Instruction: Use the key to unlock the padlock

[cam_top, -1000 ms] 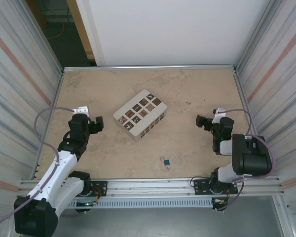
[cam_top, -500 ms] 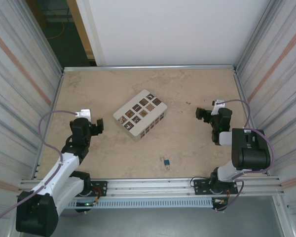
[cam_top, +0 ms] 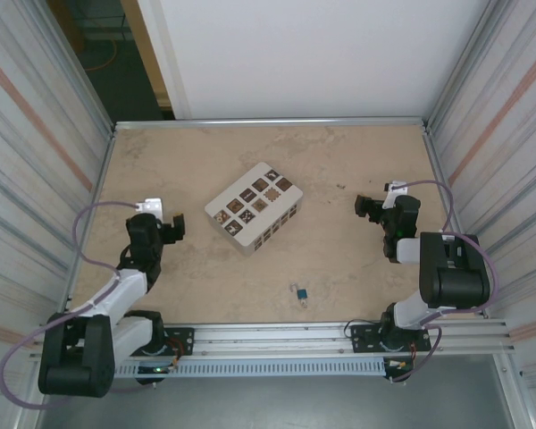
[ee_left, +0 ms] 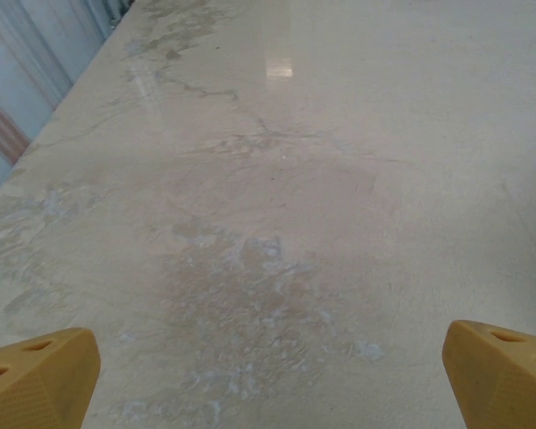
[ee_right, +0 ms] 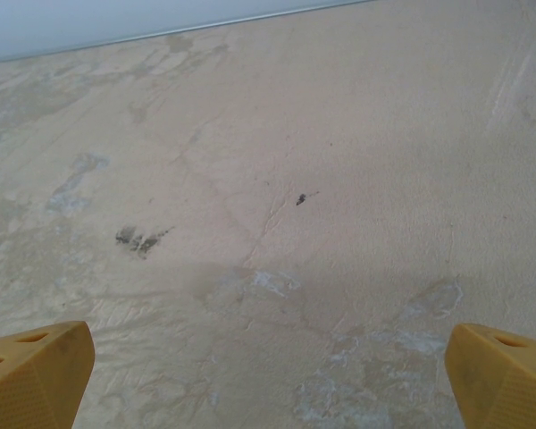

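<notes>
Padlock (cam_top: 301, 293) at 6 o'clock on tabletop (cam_top: 339, 170): tiny, light, rigid, probably skids; pinch its blue body. Left gripper (cam_top: 175, 231), right gripper (cam_top: 364, 207): jaws apart, empty.

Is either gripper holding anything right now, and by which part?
Nothing is held. The left gripper and the right gripper both stand open above the table, and the padlock lies untouched near its front edge.

We see white shells and black joint housings on the left arm (cam_top: 116, 291) and the right arm (cam_top: 448, 273). A lilac cable (cam_top: 79, 234) loops along each. The left hand (cam_top: 177, 229) and right hand (cam_top: 364, 207) are black, tipped with orange-yellow fingertips (ee_left: 37, 380) whose faces are finely ridged, with small holes in the sides.
</notes>
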